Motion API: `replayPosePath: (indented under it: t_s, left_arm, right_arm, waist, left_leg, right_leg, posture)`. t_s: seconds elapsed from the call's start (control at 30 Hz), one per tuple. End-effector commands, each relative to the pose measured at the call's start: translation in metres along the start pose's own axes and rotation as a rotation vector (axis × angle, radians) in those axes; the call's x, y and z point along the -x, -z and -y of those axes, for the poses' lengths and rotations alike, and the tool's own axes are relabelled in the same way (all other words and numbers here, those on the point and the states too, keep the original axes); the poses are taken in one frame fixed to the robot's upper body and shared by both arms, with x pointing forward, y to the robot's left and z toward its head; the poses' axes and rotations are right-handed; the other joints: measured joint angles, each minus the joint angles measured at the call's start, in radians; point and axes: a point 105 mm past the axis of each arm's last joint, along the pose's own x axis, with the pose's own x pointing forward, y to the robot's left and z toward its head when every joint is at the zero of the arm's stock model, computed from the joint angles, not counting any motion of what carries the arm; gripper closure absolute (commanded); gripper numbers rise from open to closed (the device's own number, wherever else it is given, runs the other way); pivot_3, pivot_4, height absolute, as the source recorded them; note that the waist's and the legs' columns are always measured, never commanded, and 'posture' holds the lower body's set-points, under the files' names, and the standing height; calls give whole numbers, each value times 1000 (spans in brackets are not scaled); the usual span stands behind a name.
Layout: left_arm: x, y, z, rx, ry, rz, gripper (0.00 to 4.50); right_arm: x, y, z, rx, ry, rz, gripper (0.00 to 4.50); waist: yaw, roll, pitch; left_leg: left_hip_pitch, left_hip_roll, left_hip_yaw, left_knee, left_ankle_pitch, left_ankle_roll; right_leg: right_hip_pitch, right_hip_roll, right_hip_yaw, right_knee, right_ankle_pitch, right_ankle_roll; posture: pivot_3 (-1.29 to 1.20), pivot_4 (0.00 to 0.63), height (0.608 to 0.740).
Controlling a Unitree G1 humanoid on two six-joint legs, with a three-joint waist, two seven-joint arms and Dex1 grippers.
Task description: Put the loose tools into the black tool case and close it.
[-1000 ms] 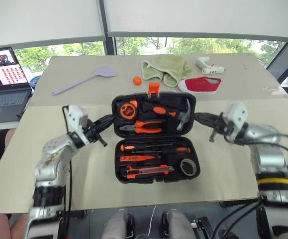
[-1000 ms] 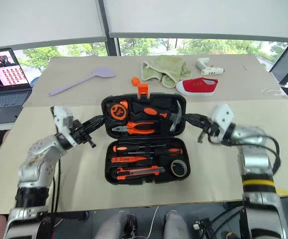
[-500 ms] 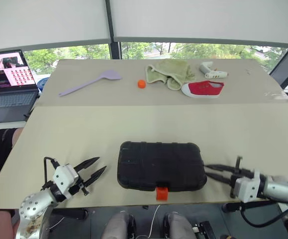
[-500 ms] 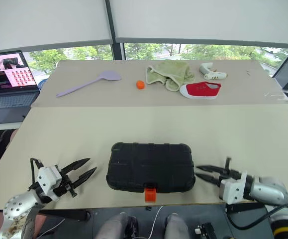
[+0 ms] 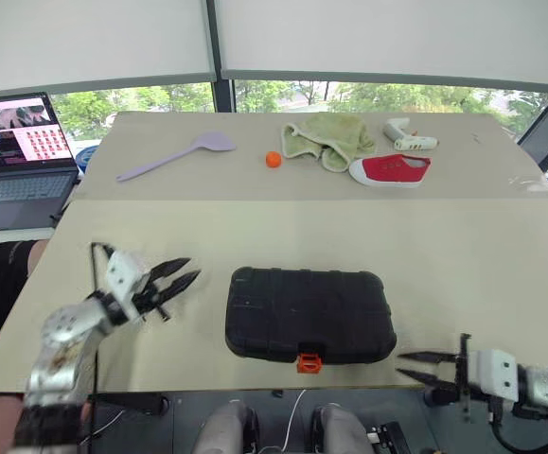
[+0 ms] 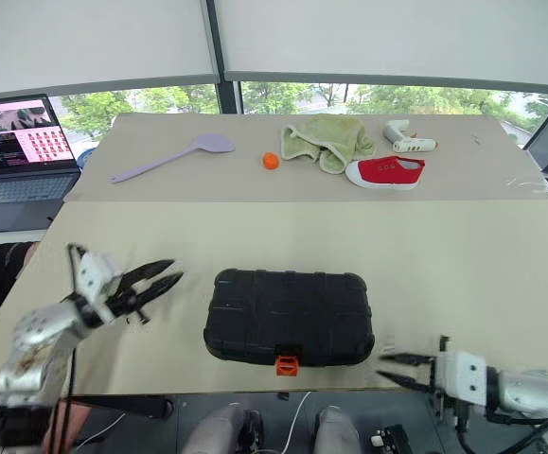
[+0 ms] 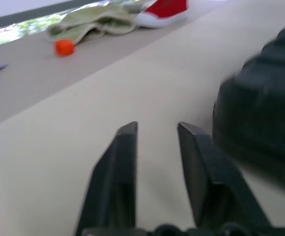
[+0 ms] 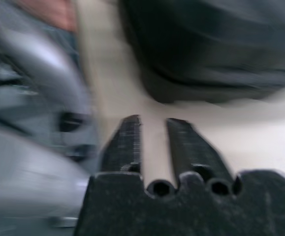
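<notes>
The black tool case [image 5: 309, 315] lies closed on the near table, its orange latch [image 5: 306, 362] facing the front edge. The loose tools are out of view. My left gripper [image 5: 193, 269] hovers to the left of the case, pointing toward it, open, with bare table between its fingers [image 7: 125, 147]. The case's rounded end [image 7: 260, 128] sits just beyond it. My right gripper [image 5: 399, 366] is low at the table's front edge, off the case's near right corner. It is partly open and empty, with a clear gap between its fingers [image 8: 127, 135], and the case [image 8: 206, 44] lies ahead of it.
On the far table lie a lilac spatula [image 5: 174, 156], a small orange ball [image 5: 273, 160], a green cloth [image 5: 328, 139], a red shoe [image 5: 390, 169] and a white pistol-shaped gadget [image 5: 408, 136]. An open laptop [image 5: 13, 156] stands at the far left.
A second ago the case stood open with tools in its slots and both grippers at its lid; now it is closed. The left gripper rose from the front edge; the right dropped back.
</notes>
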Motion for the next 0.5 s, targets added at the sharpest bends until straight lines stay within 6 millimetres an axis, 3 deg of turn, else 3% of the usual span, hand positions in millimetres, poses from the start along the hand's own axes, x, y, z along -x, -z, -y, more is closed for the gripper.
replayPosePath:
  t_s: [0.03,0.17,0.3,0.5]
  left_arm:
    - [-20,6,9,9,115,-92,4450]
    - [-40,23,10,17,169,-185,4450]
    - [-45,33,11,49,204,-221,4450]
    - [-36,30,0,75,133,-185,4450]
  right_arm:
    - [-19,-7,6,-21,8,-19,4500]
    - [-42,-16,22,-11,75,3,4500]
    - [-52,-19,35,11,114,7,4500]
    - [-69,-25,87,43,272,50,4500]
  waist:
    - [-6,0,0]
    - [-13,-1,1]
    - [-14,-4,2]
    - [-23,-7,4]
  left_leg:
    - [-1,0,1,0,0,0]
    - [-4,0,1,0,4,4]
    - [-6,1,1,0,7,5]
    - [-7,1,1,1,8,5]
  right_leg:
    - [-1,1,0,0,0,0]
    - [-3,3,0,1,0,0]
    - [-5,6,-1,0,1,-1]
    - [-7,5,0,1,1,-2]
  posture:
    - [0,150,740]
    - [0,150,740]
    - [0,150,740]
    - [0,150,740]
